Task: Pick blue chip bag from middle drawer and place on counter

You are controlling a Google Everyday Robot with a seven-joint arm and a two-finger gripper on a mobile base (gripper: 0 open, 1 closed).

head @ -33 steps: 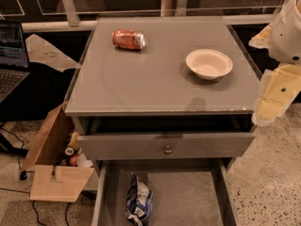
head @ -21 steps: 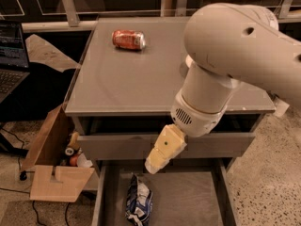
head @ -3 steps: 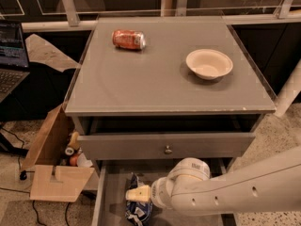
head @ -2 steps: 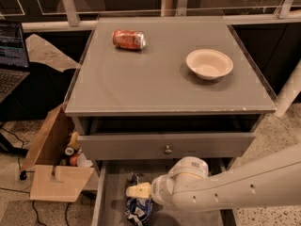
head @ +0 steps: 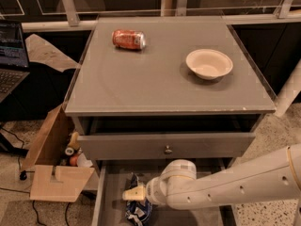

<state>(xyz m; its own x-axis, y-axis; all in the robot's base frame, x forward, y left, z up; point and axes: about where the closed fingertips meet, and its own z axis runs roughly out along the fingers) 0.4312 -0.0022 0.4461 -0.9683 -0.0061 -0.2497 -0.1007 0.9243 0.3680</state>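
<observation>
The blue chip bag (head: 137, 210) lies crumpled on the floor of the open middle drawer (head: 111, 197), at its left side near the bottom of the camera view. My gripper (head: 134, 193) reaches in from the right on a white arm and sits just over the bag's upper part, hiding some of it. The counter (head: 155, 79) is the wide grey cabinet top above.
An orange-red soda can (head: 129, 39) lies on its side at the counter's back left. A white bowl (head: 209, 63) stands at its right. The upper drawer front (head: 167, 145) with a small knob overhangs the middle drawer. A cardboard box (head: 54, 160) and a laptop (head: 10, 55) are at the left.
My arm swung from the counter's right side down into the middle drawer. Over the last second the gripper has stayed at the bag but is still moving.
</observation>
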